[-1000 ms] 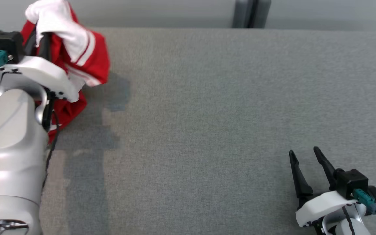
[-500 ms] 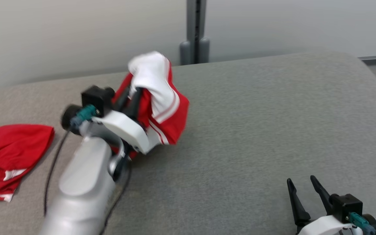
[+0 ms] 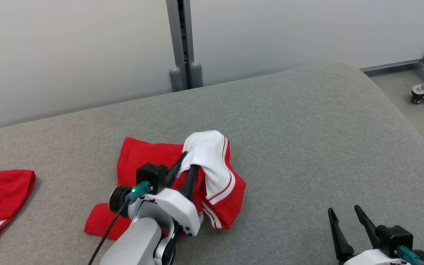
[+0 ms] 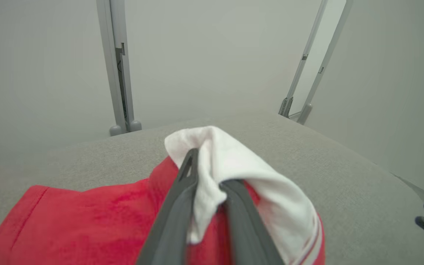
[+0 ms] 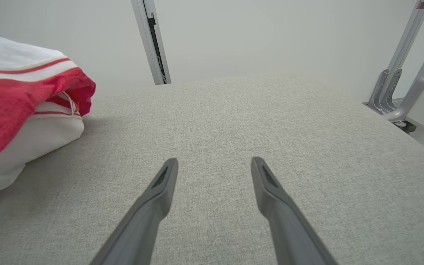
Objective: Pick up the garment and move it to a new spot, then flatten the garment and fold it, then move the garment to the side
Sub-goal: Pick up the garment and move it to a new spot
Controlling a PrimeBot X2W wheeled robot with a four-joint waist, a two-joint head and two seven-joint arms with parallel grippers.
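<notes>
Head view: left tool (image 3: 189, 162) is pinching a white fold of the red garment (image 3: 230, 198), and the rest is slumping on the grey counter (image 3: 307, 121) near its middle.
Right tool (image 3: 343, 209): hanging empty, fingers spread, well apart from the cloth.
Other red cloth (image 3: 2, 191): lying far left, not touching.
Doing it well: I'm thinking lower gently, let go only once the bunch is resting, then start spreading with both tools.
</notes>
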